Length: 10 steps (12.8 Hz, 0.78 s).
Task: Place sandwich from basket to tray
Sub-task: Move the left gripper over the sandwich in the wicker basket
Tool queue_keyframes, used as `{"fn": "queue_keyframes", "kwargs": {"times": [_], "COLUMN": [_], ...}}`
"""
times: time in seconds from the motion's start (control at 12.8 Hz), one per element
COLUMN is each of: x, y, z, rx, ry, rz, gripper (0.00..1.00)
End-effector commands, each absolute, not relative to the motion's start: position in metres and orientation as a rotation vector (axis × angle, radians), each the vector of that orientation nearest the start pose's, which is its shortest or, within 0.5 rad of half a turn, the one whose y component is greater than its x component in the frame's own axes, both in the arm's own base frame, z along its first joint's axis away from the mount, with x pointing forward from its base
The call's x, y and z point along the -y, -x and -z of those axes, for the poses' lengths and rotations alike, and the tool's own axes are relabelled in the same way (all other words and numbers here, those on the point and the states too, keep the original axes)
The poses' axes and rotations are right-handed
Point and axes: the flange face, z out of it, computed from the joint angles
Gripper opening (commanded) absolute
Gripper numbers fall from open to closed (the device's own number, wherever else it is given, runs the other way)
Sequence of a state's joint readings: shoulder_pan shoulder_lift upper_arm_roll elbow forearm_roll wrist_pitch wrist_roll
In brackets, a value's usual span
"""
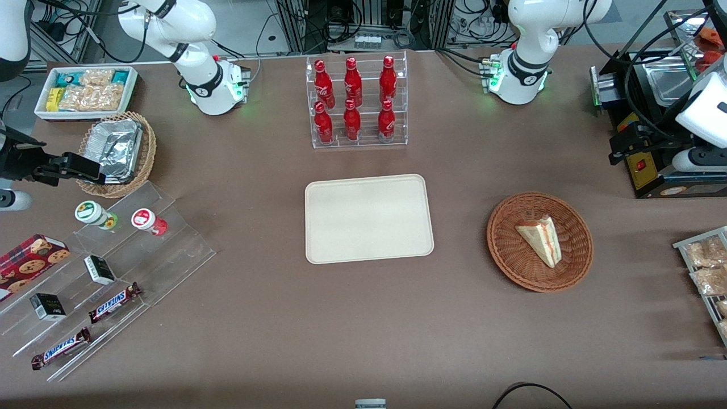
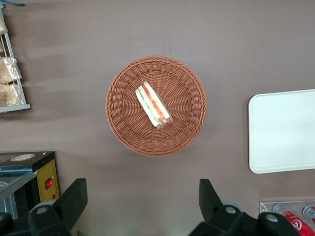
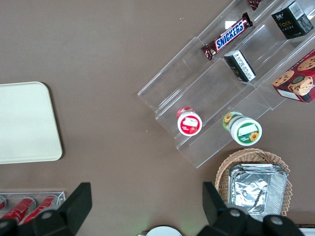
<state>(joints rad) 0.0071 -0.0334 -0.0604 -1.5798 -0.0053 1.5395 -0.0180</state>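
Observation:
The sandwich [image 1: 540, 238], a pale triangular wedge with red and green filling, lies in the round reddish-brown wicker basket [image 1: 508, 253]. The beige tray [image 1: 369, 218] lies flat at the table's middle, beside the basket toward the parked arm's end. My left gripper [image 1: 623, 145] hangs high near the working arm's end of the table, farther from the front camera than the basket. In the left wrist view its fingers [image 2: 74, 196] stand wide apart with nothing between them, well clear of the sandwich [image 2: 153, 105], the basket [image 2: 123, 125] and the tray [image 2: 283, 130].
A clear rack of red bottles [image 1: 356, 102] stands farther from the front camera than the tray. A black appliance [image 1: 653, 165] stands to one side of the gripper. A rack of snack packets [image 1: 707, 272] is beside the basket at the working arm's end. A clear stepped shelf [image 1: 108, 272] with snacks is at the parked arm's end.

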Motion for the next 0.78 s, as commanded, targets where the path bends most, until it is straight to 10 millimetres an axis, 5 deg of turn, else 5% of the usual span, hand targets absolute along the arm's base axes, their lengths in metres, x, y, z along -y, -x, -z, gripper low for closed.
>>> {"fn": "queue_keyframes", "kwargs": {"times": [0.0,0.23,0.7], "x": [0.030,0.030,0.029], "y": [-0.539,-0.552,-0.572], "z": [-0.638,-0.616,-0.495], "rx": [-0.097,-0.100,0.199], "ry": [3.125,3.121,3.094], "rz": [-0.047,-0.081,-0.038], "gripper": [1.00,1.00,1.00]}}
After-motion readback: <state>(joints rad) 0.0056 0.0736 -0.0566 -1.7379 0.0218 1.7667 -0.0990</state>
